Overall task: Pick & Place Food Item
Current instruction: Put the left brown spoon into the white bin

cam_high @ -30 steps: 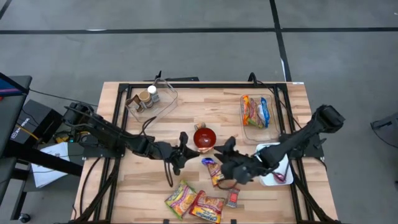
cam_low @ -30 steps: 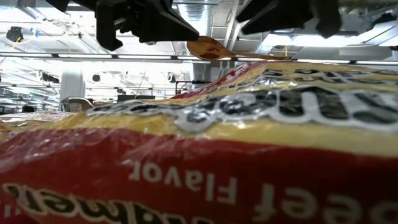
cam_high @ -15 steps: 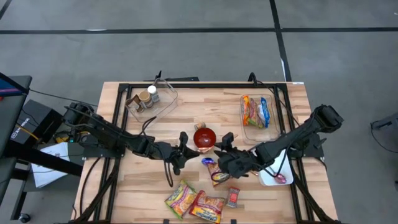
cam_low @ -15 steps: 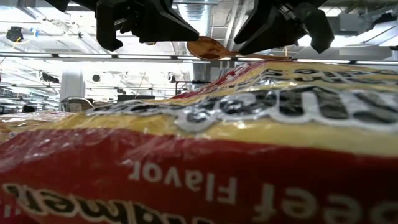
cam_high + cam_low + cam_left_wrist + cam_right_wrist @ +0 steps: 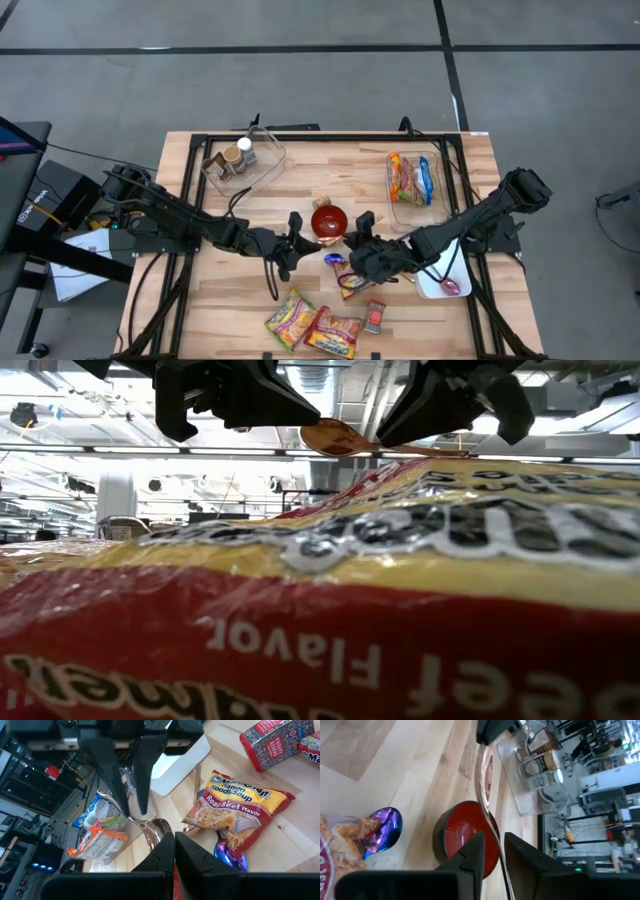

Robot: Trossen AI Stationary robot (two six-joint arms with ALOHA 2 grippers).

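Desk [image 5: 300, 160] crowded: clear bin [image 5: 438, 190] far right already holding packets, likely the drop spot; more packs [image 5: 310, 328] along the front edge.

Left gripper [image 5: 297, 240] parked just left of the bowl [image 5: 329, 221], fingers [image 5: 160, 857] together, holding a long spoon. Fine to leave there.

Right gripper [image 5: 355, 250] low, just right of the bowl and above the beef ramen pack [image 5: 350, 282]. Fingers [image 5: 470, 857] apart. From the right wrist view, straddling the long spoon [image 5: 485, 775] held up above the bowl; not clamped on it as far as visible.

Ramen pack flat on the desk just front-right of the bowl, a purple spoon [image 5: 382, 830] sticking out from under its back end. Probably the item to pick after the long spoon, though can't be sure which of the packs is meant.

Suggestions for the grasp:
- Close on the spoon handle and take it from the left gripper first, otherwise likely to snag it and tip the bowl.
- Come straight down on the middle of the pack, away from the purple spoon.
- Pinch across the short side; the wrapper looks crinkly and slack, so expect slip, and bite into noodle bulk rather than the seam.
- Lift vertically before swinging toward the bin, to clear bowl.
- Keep the left arm still; grippers sit close across the bowl.
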